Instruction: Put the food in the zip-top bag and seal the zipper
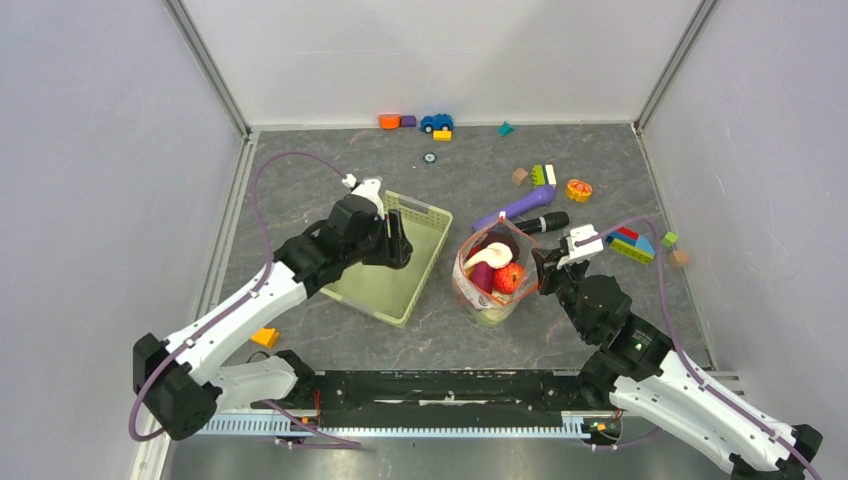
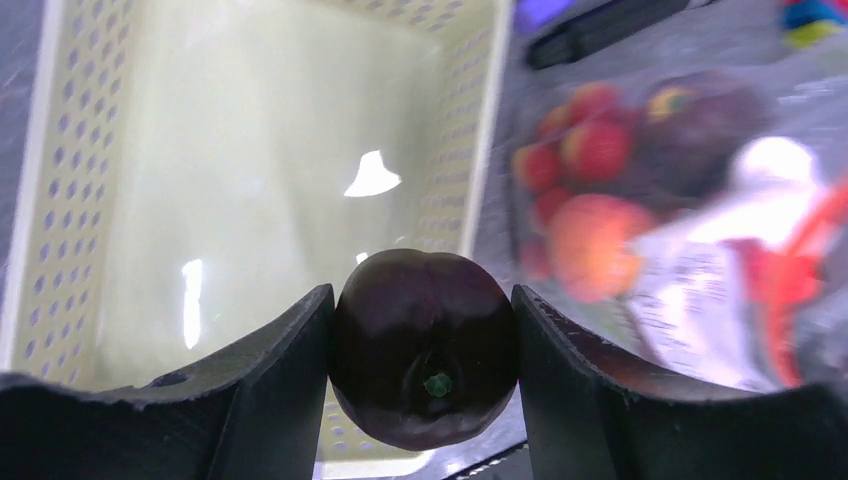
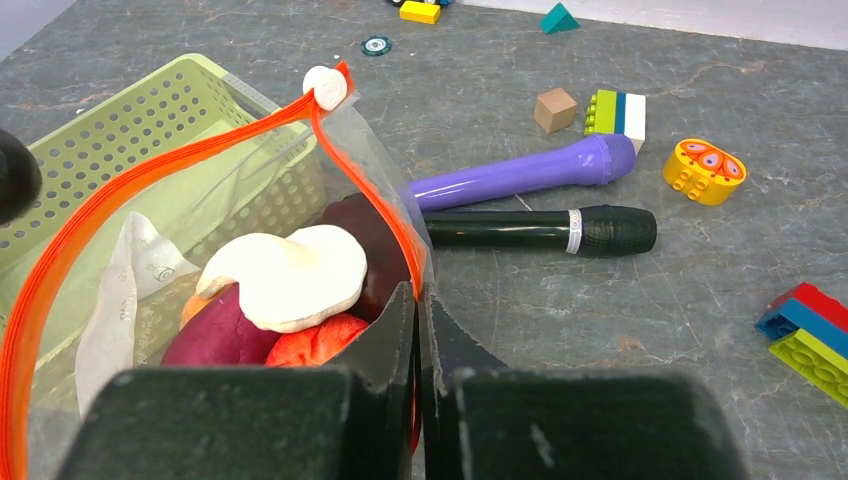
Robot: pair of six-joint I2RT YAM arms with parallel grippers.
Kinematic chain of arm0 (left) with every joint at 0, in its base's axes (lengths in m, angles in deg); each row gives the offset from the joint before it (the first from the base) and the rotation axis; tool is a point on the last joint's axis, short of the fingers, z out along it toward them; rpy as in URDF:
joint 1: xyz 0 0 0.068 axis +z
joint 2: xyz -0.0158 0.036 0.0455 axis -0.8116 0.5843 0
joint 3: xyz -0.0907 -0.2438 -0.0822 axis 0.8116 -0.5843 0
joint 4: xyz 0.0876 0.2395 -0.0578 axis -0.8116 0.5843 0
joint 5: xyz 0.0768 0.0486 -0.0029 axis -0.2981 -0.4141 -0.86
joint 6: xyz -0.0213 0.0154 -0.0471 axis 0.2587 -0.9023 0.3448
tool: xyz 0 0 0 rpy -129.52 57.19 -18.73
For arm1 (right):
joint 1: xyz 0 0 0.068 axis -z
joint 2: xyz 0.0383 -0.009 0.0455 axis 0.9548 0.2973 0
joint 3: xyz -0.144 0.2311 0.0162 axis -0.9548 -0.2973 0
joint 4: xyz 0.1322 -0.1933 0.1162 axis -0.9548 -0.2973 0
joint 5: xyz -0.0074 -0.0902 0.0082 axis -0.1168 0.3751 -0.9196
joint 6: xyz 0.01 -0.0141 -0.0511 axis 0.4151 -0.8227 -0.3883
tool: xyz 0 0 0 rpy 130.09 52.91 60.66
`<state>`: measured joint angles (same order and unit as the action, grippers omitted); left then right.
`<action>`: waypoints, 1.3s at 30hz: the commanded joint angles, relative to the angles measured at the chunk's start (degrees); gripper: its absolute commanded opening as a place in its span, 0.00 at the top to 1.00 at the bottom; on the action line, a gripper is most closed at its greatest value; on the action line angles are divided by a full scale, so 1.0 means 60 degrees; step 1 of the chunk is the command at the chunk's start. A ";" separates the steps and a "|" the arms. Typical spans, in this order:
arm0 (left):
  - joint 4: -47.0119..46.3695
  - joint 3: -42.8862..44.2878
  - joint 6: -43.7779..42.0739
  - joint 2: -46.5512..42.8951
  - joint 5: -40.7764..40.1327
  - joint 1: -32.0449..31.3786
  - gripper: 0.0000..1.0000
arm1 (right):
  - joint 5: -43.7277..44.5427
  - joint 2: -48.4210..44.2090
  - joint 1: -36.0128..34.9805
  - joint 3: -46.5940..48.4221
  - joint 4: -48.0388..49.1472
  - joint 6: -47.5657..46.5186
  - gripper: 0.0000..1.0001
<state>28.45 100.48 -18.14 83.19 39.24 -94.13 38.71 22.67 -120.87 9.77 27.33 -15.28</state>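
The left gripper [image 2: 424,325] grasps a dark purple piece [image 2: 424,365] above the basket [image 2: 60,200]. The right gripper [image 3: 420,330] is clamped on the zip-top bag [image 3: 355,165], at its rim.

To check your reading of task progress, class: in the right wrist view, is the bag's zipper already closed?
No, the zipper gapes in a wide open loop, with the white piece showing inside it.
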 commanded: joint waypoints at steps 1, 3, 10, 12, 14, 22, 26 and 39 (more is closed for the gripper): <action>-0.1698 0.0895 -0.0851 -0.0392 0.1962 -0.0019 0.77 | 0.0065 -0.0106 -0.0031 -0.0039 0.0352 -0.0052 0.97; -0.2141 0.1156 -0.0938 -0.0323 0.2814 -0.0040 0.77 | -0.0078 -0.0151 -0.0030 -0.0048 0.0349 -0.0048 0.97; -0.3388 0.2072 -0.1176 0.0569 0.4244 -0.0636 0.77 | -0.0217 -0.0123 -0.0028 -0.0055 0.0363 -0.0059 0.97; -0.3390 0.2404 -0.1400 0.1017 0.4279 -0.1044 0.78 | -0.0156 -0.0138 -0.0028 -0.0026 0.0360 -0.0084 0.97; -0.3366 0.2761 -0.1669 0.1480 0.4185 -0.1370 0.78 | -0.0017 -0.0156 -0.0029 -0.0060 0.0357 -0.0064 0.97; -0.3455 0.3867 -0.2184 0.3030 0.2896 -0.2338 0.70 | -0.0214 -0.0179 -0.0028 -0.0084 0.0385 -0.0066 0.97; -0.3288 0.4216 -0.2451 0.3612 0.2225 -0.2687 0.56 | -0.0197 -0.0239 -0.0030 -0.0049 0.0388 -0.0110 0.97; -0.3114 0.4552 -0.2485 0.3911 0.2900 -0.2860 0.00 | -0.0160 -0.0278 -0.0037 -0.0084 0.0391 -0.0107 0.97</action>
<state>10.81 125.05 -30.71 108.51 53.33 -111.02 37.24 21.67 -120.87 9.55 27.33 -15.30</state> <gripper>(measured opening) 0.993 0.036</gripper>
